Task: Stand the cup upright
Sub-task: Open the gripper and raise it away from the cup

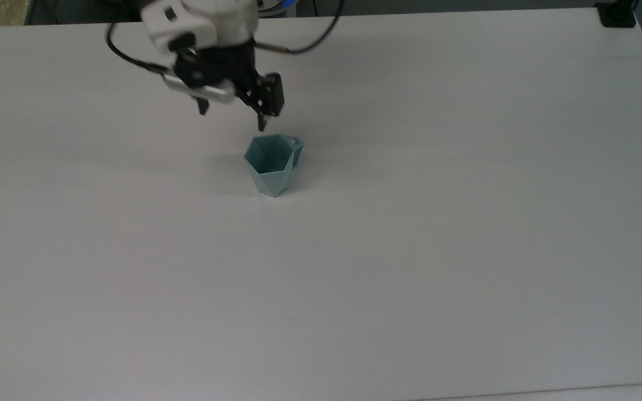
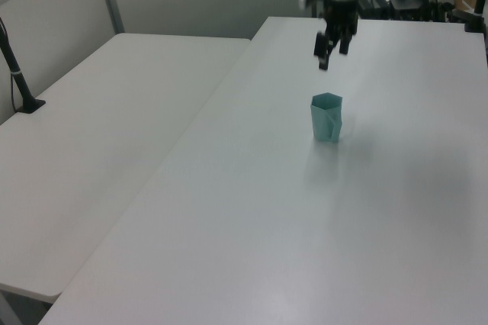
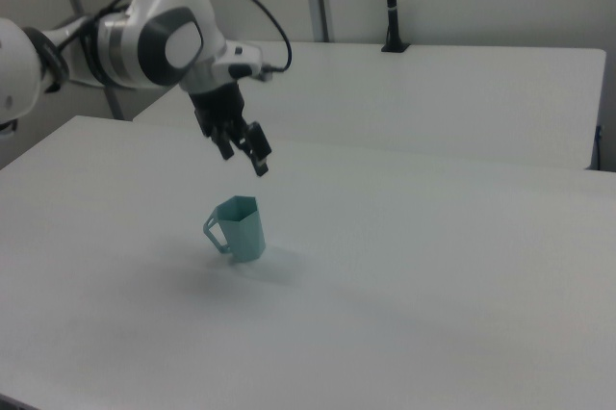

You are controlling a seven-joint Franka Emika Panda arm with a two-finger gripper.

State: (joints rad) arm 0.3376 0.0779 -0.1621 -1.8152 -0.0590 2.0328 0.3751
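The faceted teal cup (image 1: 273,166) stands upright mid-surface (image 1: 466,250), hexagonal mouth up, handle toward the top view's right. The tool (image 1: 233,110) hangs above and beyond it, fingers spread, holding nothing. The cup looks light, rigid, slick plastic; the rim wall or handle offers the best grip.

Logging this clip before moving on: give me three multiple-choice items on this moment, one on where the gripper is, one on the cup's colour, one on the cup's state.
1. Where is the gripper?
A. inside the cup
B. in the air above the cup, apart from it
C. flat on the table

2. What colour is the cup?
A. red
B. pale teal
C. black

3. How is the cup?
A. upright on the table, mouth up
B. on its side
C. upside down

Answers: 1 B, a gap shows between fingers and rim in the left view; 2 B, its walls are pale teal; 3 A, the open rim faces up.
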